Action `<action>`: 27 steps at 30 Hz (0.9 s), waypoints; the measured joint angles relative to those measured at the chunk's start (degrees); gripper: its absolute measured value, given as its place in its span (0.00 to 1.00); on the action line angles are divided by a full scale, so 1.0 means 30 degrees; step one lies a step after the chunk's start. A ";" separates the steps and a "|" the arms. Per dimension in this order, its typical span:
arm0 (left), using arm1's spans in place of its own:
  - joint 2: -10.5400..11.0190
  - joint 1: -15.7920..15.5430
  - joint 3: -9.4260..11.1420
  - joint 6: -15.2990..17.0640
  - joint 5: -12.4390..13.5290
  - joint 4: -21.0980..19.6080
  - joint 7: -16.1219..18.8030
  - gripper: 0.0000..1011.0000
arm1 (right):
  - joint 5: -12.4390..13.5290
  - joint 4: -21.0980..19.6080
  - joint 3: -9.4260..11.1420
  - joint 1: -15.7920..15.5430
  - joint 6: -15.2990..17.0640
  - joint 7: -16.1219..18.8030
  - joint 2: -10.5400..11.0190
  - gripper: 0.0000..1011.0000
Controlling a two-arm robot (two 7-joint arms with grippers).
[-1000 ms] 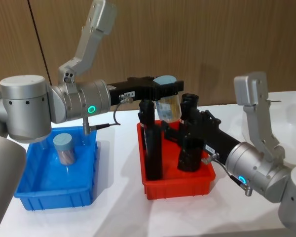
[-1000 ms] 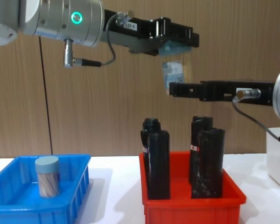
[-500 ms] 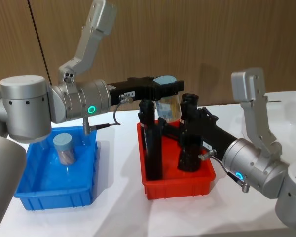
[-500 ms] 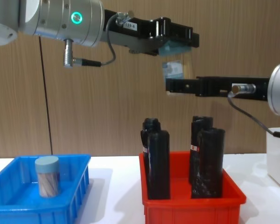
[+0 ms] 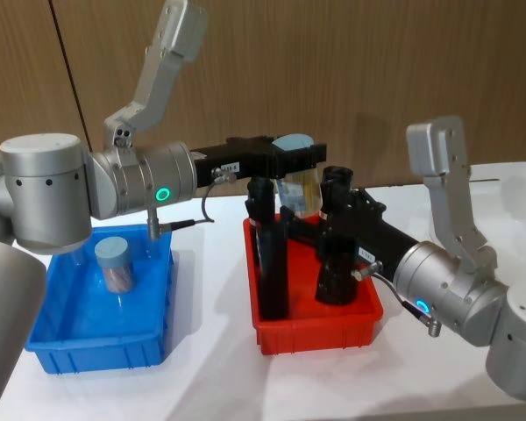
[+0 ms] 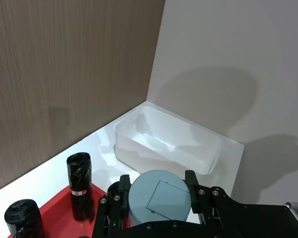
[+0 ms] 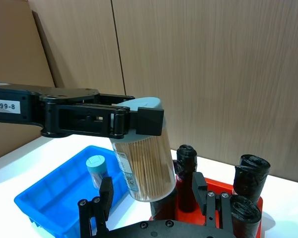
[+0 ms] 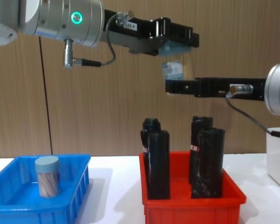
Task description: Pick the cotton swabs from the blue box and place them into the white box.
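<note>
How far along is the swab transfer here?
Done: nothing delivered; the white box holds no jar. In hand: the left end effector grips one cotton swab jar by its lid above the red bin, the open right end effector flanking its body. Left: that jar's placement, plus the second jar standing in the blue box.

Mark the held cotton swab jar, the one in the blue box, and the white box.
Held cotton swab jar (image 7: 145,168): right wrist view, clear body.
Other cotton swab jar (image 5: 113,252): head view, lid.
White box (image 6: 154,156): left wrist view, near wall.
</note>
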 joint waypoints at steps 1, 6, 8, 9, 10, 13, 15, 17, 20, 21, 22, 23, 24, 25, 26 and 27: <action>0.0001 0.0000 0.0000 -0.0001 0.0000 0.0000 0.0000 0.67 | -0.0004 0.0039 0.0000 0.0030 0.0004 0.0003 -0.0008 0.99; 0.0000 0.0000 0.0000 0.0000 0.0000 -0.0001 0.0000 0.67 | -0.0050 0.0291 0.0008 0.0211 0.0019 0.0013 -0.0065 0.99; 0.0000 -0.0001 0.0000 0.0000 0.0000 0.0000 0.0000 0.67 | -0.0087 0.0418 0.0017 0.0299 0.0019 0.0017 -0.0089 0.99; 0.0001 0.0000 0.0000 0.0001 0.0000 0.0000 0.0000 0.67 | -0.0104 0.0458 0.0019 0.0323 0.0020 0.0017 -0.0098 0.99; 0.0000 0.0000 0.0000 0.0000 0.0000 -0.0001 0.0000 0.67 | -0.0121 0.0543 0.0025 0.0378 0.0019 0.0017 -0.0110 0.99; -0.0001 0.0000 0.0001 -0.0001 0.0000 0.0000 0.0000 0.67 | -0.0140 0.0687 0.0033 0.0482 0.0020 0.0017 -0.0132 0.99; 0.0001 0.0000 0.0000 0.0000 0.0000 0.0000 0.0000 0.67 | -0.0144 0.0749 0.0036 0.0527 0.0018 0.0017 -0.0146 0.99; 0.0000 0.0000 0.0000 0.0000 0.0000 0.0000 0.0001 0.67 | -0.0151 0.0838 0.0038 0.0586 0.0008 0.0018 -0.0165 0.99; -0.0001 0.0000 0.0000 -0.0002 0.0000 0.0000 0.0000 0.67 | -0.0162 0.0954 0.0040 0.0666 -0.0032 0.0029 -0.0189 0.94; 0.0000 0.0000 0.0000 -0.0002 0.0000 0.0000 0.0000 0.67 | -0.0166 0.0983 0.0041 0.0684 -0.0048 0.0033 -0.0195 0.91; -0.0001 0.0000 0.0000 -0.0002 0.0000 0.0000 0.0000 0.67 | -0.0169 0.1018 0.0042 0.0712 -0.0061 0.0033 -0.0203 0.90; 0.0001 0.0000 0.0000 -0.0003 0.0001 0.0000 0.0000 0.67 | -0.0175 0.1065 0.0044 0.0744 -0.0086 0.0035 -0.0215 0.84; 0.0001 0.0000 0.0000 -0.0003 0.0000 0.0000 0.0000 0.67 | -0.0178 0.1088 0.0045 0.0761 -0.0097 0.0035 -0.0220 0.83; 0.0001 0.0000 0.0000 -0.0002 0.0000 0.0000 0.0000 0.67 | -0.0180 0.1111 0.0046 0.0777 -0.0112 0.0034 -0.0224 0.81; 0.0001 0.0000 0.0000 -0.0003 0.0000 0.0000 0.0000 0.67 | -0.0181 0.1140 0.0047 0.0793 -0.0124 0.0035 -0.0227 0.79; 0.0001 0.0000 0.0000 -0.0002 0.0000 0.0000 0.0000 0.67 | -0.0185 0.1176 0.0049 0.0822 -0.0152 0.0034 -0.0232 0.75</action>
